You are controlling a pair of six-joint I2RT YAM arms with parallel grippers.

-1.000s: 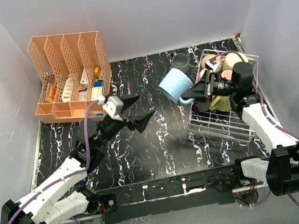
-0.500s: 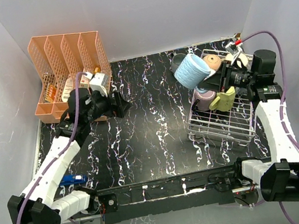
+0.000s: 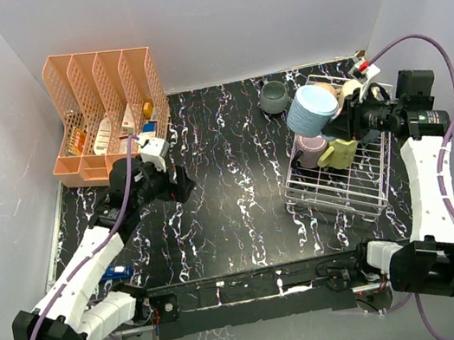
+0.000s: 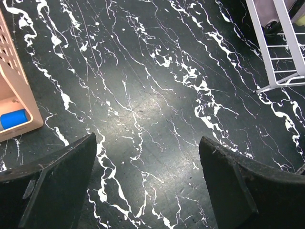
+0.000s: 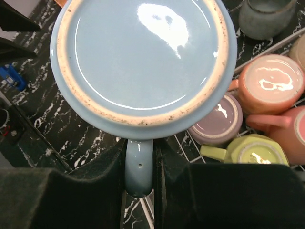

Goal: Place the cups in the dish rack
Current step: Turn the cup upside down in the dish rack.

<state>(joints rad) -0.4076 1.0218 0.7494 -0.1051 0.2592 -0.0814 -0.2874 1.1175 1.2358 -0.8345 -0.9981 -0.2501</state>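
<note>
Black marbled table [image 3: 236,221] runs between pale walls, with a peach organizer [image 3: 107,112] at its far left corner. Just beside that, my left gripper [image 4: 147,143] hangs over bare table with its fingers spread wide and nothing between them.

Further right, a grey cup [image 3: 274,96] stands on the table just outside the dish rack [image 3: 345,189], not yet loaded. Next comes the light blue cup [image 5: 143,62], tipped on its side in the air above the rack's far left corner. My right gripper [image 5: 139,162] is pinched on its handle alone, the base facing the wrist camera.

That narrow hold is my worry: the heavy body hangs off a thin handle and could swivel or slip as I lower it. Directly below stand a mauve cup [image 3: 310,151] and a yellow-green cup [image 3: 338,153], so a careless descent could knock against them or leave the blue one resting on them instead of the wire.
</note>
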